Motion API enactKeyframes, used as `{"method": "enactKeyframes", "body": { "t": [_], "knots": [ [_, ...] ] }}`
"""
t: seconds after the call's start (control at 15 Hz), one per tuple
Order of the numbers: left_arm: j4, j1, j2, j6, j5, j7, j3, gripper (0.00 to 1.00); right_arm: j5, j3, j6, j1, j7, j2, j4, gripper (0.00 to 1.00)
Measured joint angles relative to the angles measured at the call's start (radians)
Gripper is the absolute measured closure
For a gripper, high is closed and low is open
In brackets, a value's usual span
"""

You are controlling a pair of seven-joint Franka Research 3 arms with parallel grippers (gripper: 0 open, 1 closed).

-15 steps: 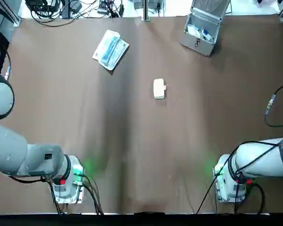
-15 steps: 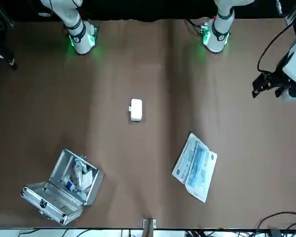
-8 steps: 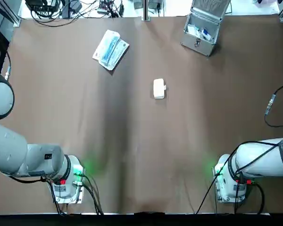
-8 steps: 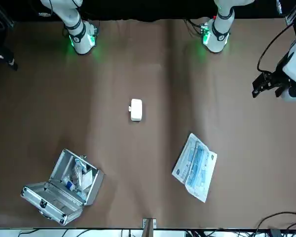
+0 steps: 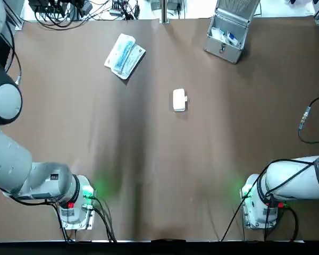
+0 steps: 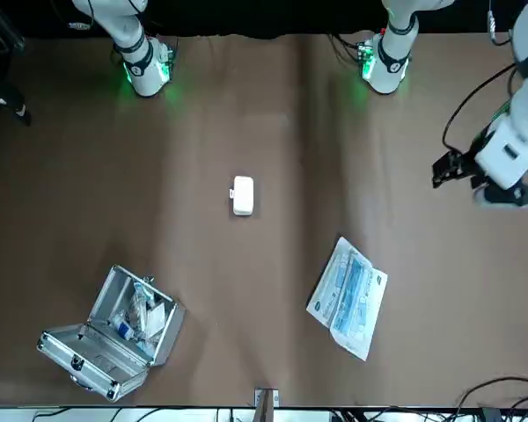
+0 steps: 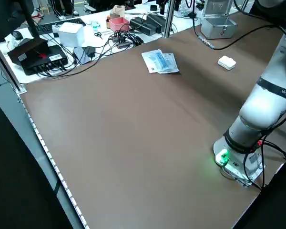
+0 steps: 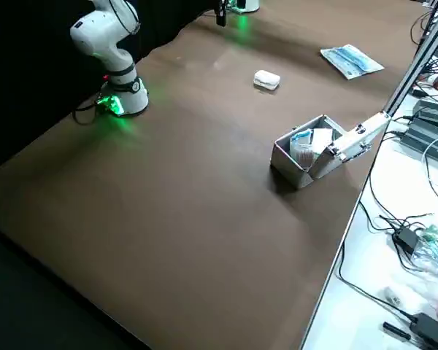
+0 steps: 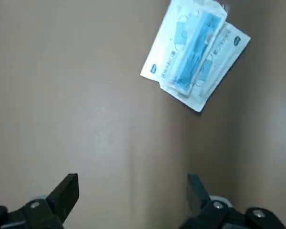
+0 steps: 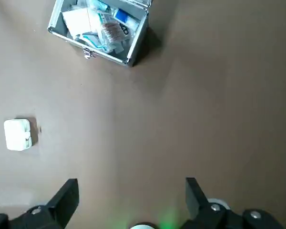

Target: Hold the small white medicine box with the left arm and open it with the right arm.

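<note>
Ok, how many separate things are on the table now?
3: small white medicine box mid-table, mask packet far left, open metal case far right. Contents of the case not counted.

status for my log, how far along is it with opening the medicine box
Nothing is done: the small white medicine box lies untouched mid-table. Left gripper, open, hovers over bare table near the mask packet; right gripper, open, hangs apart from the box. Holding and opening remain.

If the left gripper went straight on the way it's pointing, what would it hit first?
Probably bare table: the open left gripper points down at it, with the mask packet off its line.
</note>
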Motion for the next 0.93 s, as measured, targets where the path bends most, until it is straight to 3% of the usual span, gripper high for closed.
{"method": "enactKeyframes", "body": {
  "t": [0.2, 0.6, 0.93],
  "knots": [
    [0.003, -0.002, 0.05, 0.001, -0.009, 0.0, -0.021, 0.0, 0.0, 0.0, -0.001, 0.0, 0.0, 0.0, 0.0, 0.01],
    [0.048, 0.005, 0.137, 0.005, -0.188, 0.031, -0.026, 0.0, 0.01, 0.005, -0.034, 0.007, 0.0, 0.008, -0.009, 0.01],
    [0.055, 0.032, 0.18, 0.032, -0.344, 0.33, -0.017, 0.0, 0.134, 0.008, -0.03, 0.03, 0.0, 0.073, -0.081, 0.01]
  ]
}}
